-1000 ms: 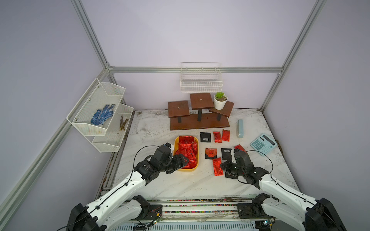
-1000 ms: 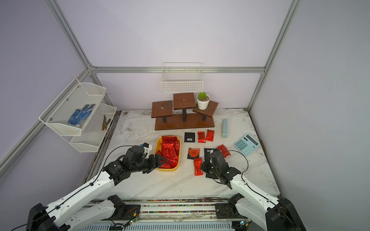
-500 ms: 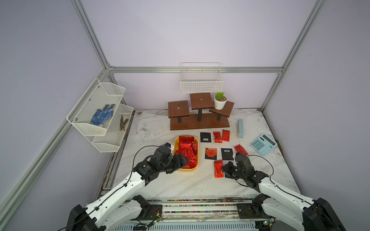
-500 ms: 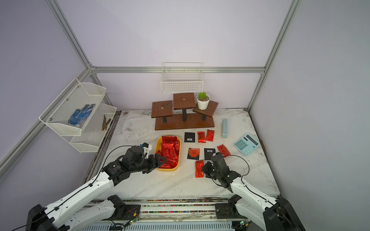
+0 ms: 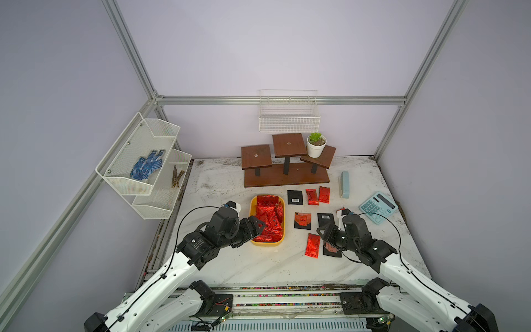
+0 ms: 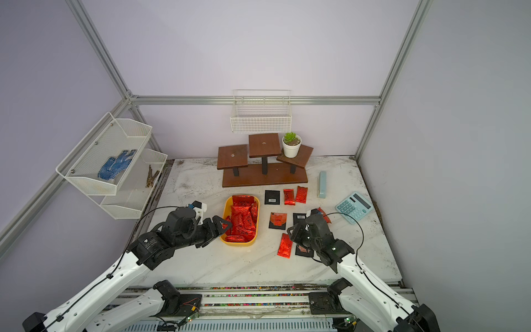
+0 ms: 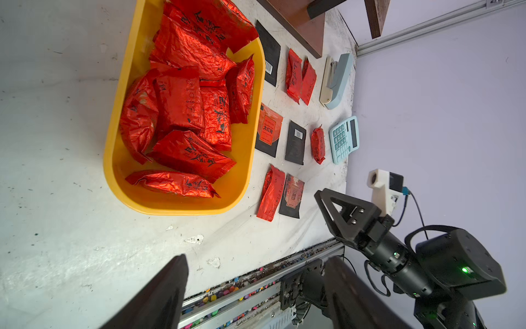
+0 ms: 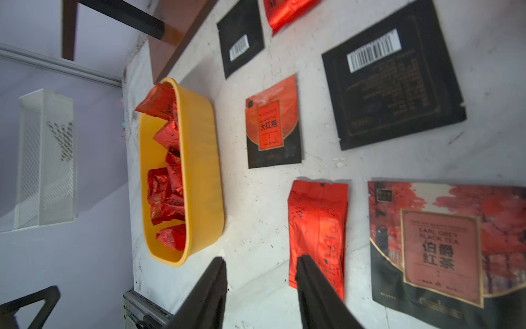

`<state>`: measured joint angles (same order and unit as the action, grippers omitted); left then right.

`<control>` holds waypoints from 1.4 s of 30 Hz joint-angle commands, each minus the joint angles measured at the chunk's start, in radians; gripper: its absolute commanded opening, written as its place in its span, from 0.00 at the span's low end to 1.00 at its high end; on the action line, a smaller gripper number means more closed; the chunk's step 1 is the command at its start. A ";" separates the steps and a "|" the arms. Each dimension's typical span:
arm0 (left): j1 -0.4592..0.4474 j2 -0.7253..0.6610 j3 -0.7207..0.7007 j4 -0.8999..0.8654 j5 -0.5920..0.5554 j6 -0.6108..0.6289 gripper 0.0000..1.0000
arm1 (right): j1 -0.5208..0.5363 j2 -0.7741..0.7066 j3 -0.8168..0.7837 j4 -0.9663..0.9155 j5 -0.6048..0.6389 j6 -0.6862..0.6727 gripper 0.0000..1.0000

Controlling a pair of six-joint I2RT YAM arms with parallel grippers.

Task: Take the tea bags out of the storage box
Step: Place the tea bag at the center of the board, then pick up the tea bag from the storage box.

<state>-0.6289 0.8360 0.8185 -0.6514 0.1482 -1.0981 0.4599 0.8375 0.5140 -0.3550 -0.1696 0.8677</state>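
Observation:
The storage box [image 5: 253,207] is a yellow tray holding several red foil tea bags [image 5: 268,221]. My left gripper [image 5: 254,232] hovers open at its near-left edge with nothing between the fingers; the left wrist view shows the box [image 7: 185,209] ahead of the gripper [image 7: 256,273]. More tea bags lie on the table to the right. A red sachet [image 5: 312,245] and a black sachet with a red emblem [image 8: 441,242] lie under my right gripper [image 5: 323,234]. That gripper [image 8: 260,270] is open and empty, one finger over the red sachet [image 8: 318,225].
A black barcode sachet [image 5: 295,197], two red ones [image 5: 317,196] and two more black ones [image 5: 302,220] lie behind. A blue stapler [image 5: 344,184] and a calculator [image 5: 377,207] sit at the right, a wooden stand [image 5: 286,176] with a plant pot [image 5: 316,145] at the back, wire shelves [image 5: 143,161] on the left wall.
My right gripper rose a little and opened; a black sachet now lies flat under it, next to the red one. The left arm has barely moved.

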 commanded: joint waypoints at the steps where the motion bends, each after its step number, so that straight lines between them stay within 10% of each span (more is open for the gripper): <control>1: -0.002 -0.037 -0.044 0.009 -0.027 0.007 0.79 | -0.002 0.002 0.084 -0.048 -0.008 -0.141 0.48; 26: 0.209 -0.065 -0.088 -0.031 0.156 0.065 0.81 | 0.377 0.823 0.782 -0.300 -0.097 -0.565 0.40; 42: 0.208 -0.199 -0.173 -0.027 0.194 0.020 0.81 | 0.460 0.984 0.873 -0.340 0.048 -0.642 0.41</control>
<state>-0.4255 0.6685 0.6571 -0.6807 0.3305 -1.0607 0.9115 1.7992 1.3731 -0.6678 -0.1871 0.2596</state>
